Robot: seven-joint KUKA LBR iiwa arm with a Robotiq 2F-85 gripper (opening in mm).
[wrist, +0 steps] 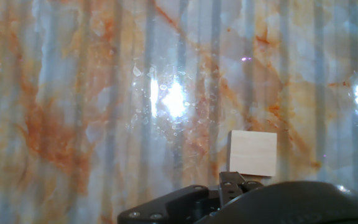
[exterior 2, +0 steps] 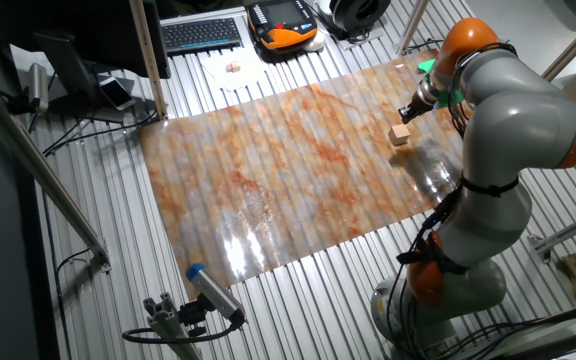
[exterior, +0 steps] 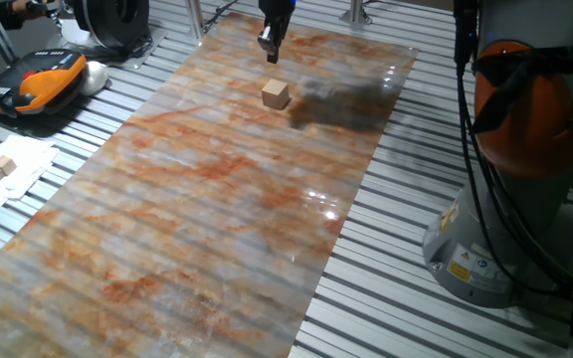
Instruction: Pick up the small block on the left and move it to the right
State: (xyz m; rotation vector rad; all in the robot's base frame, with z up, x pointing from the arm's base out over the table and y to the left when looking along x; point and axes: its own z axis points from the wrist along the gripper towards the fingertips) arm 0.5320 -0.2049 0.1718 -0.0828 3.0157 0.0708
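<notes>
The small light-tan wooden cube (exterior: 276, 93) rests flat on the marble-patterned orange and grey sheet (exterior: 197, 209) that covers the tabletop, toward the sheet's far end in one fixed view. The black two-finger gripper (exterior: 270, 50) hangs above the sheet, just beyond the cube and apart from it, holding nothing. In the hand view the cube (wrist: 252, 153) shows square-on just above the dark gripper body; the jaws stand together.
</notes>
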